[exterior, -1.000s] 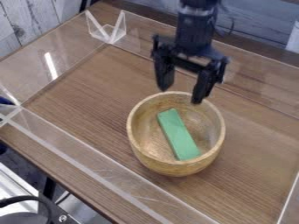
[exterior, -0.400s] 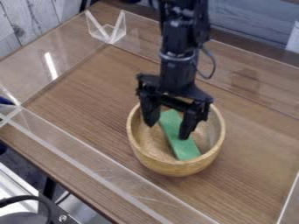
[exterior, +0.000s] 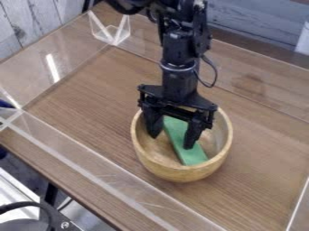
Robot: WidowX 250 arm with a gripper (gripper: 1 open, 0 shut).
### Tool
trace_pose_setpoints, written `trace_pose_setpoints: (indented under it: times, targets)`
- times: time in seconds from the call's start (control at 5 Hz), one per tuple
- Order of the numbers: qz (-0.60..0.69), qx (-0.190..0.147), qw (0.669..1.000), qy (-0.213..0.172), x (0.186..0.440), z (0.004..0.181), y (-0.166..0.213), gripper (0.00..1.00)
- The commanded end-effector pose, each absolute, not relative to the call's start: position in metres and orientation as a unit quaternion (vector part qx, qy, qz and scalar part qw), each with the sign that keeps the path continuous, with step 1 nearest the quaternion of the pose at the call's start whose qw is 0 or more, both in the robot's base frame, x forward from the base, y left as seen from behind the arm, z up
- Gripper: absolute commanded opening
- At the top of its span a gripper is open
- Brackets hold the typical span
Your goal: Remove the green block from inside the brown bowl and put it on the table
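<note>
Tight room inside the bowl, open wood around it.
The gripper (exterior: 173, 119) fills the far part of the brown bowl (exterior: 179, 167), its thick wall ringing the green block (exterior: 185, 143); the near part is uncovered from above. Bare table (exterior: 79, 99) lies left and right; a white wire-like object (exterior: 110, 29) stands far left.
</note>
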State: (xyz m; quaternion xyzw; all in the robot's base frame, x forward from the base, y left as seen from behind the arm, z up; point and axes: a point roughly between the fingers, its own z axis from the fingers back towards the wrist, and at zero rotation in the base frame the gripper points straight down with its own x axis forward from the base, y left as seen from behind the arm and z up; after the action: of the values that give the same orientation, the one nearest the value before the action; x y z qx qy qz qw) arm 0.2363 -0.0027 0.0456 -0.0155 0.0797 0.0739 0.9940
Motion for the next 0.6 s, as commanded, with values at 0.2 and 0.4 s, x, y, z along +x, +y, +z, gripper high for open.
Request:
trace_pose_setpoints:
  times: [0.2,0.4]
  targets:
    - [0.076,-0.017,0.994,0.073,0.2428,0.0411,-0.0044,1.0]
    - [0.075,-0.017,0.994,0.075,0.2439,0.0379,-0.0054,1.0]
